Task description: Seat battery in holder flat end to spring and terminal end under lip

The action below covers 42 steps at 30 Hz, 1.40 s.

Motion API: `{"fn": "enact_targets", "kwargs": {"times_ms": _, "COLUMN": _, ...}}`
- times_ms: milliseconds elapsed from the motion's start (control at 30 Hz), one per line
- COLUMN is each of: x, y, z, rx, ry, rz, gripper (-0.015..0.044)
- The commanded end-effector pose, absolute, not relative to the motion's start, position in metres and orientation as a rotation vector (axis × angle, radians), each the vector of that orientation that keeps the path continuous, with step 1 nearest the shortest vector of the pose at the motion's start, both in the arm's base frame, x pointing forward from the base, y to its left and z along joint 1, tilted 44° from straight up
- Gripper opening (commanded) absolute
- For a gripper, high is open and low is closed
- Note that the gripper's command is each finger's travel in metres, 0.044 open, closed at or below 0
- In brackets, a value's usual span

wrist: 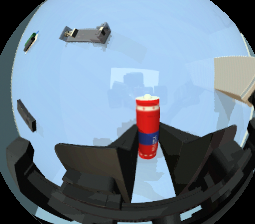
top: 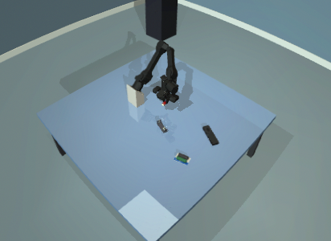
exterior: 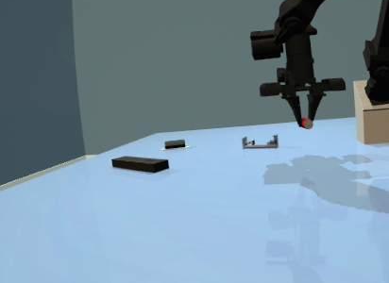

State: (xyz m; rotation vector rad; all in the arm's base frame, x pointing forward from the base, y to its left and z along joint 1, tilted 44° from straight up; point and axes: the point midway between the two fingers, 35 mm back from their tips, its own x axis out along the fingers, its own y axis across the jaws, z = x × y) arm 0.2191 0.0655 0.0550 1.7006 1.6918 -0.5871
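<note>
The red battery [top: 164, 104] [exterior: 307, 123] [wrist: 148, 120] with a blue band is held between the fingertips, above the table. In the wrist view its terminal end points up the frame, away from the palm side. My gripper [exterior: 305, 122] [wrist: 147, 127] is shut on the battery. The grey holder [top: 161, 126] [exterior: 261, 146] [wrist: 87, 36] stands on the table, apart from the battery, to its left in the exterior view. It has raised ends and shows no battery in it. Which raised end bears the lip is too small to tell.
A black bar [top: 210, 135] [exterior: 140, 164] [wrist: 26, 115] lies on the table [top: 92, 136]. A small green and black part [top: 182, 157] [exterior: 175, 144] [wrist: 31, 42] lies to the left of the holder in the exterior view. A beige block [top: 135, 95] [exterior: 374, 124] [wrist: 234, 75] stands near the arm. A pale square [top: 148, 214] marks one table corner.
</note>
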Motion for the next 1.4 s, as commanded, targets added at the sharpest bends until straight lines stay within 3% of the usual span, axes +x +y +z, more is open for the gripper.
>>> {"fn": "enact_targets", "kwargs": {"times_ms": 0, "x": 0.238, "y": 0.052, "z": 0.050, "rx": 1.884, "ry": 1.666, "rz": -0.864, "gripper": 0.0068}}
{"fn": "enact_targets", "kwargs": {"times_ms": 500, "x": 0.291, "y": 0.001, "z": 0.020, "rx": 2.400, "ry": 1.355, "rz": -1.820, "gripper": 0.0068}}
{"fn": "enact_targets", "kwargs": {"times_ms": 967, "x": 0.323, "y": -0.050, "z": -0.025, "rx": 2.631, "ry": 0.678, "rz": -2.750, "gripper": 0.0068}}
{"fn": "enact_targets", "kwargs": {"times_ms": 1367, "x": 0.325, "y": -0.052, "z": -0.026, "rx": 2.639, "ry": 0.645, "rz": -2.791, "gripper": 0.0068}}
